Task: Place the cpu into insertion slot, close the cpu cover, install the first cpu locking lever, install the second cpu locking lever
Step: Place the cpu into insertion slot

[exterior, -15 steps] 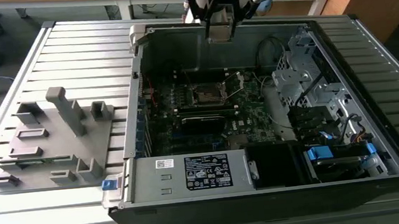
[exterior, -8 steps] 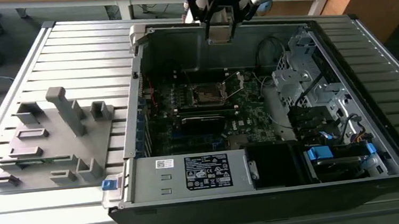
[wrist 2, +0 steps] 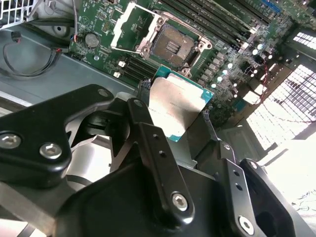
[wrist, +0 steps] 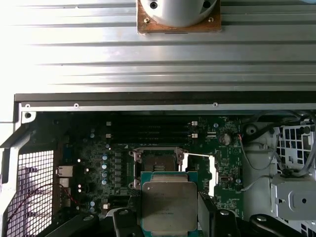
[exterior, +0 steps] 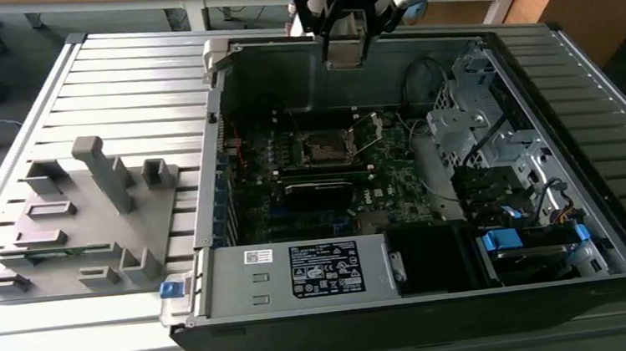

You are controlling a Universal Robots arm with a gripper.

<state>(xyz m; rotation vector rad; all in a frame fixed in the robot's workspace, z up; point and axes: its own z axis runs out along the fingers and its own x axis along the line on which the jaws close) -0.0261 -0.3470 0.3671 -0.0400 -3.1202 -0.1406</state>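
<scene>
Holding one cpu, the single gripper hangs above the open case, up over the case wall farthest from the exterior camera. Its two fingers are clamped on opposite edges of the chip, one on each side, and the dull silver top shows between them in both wrist views. The cpu is in the air, well apart from the board.

Below it lies one insertion slot, its dark centre bare. Its one cpu cover is swung up and open, tilted on the side of the slot toward the exterior view's right.

One green motherboard carries the slot. One power supply box with one white label and one black label sits at the case's near edge. One grey fixture with upright posts rests on the slatted table, at the exterior view's left, apart from the case.
</scene>
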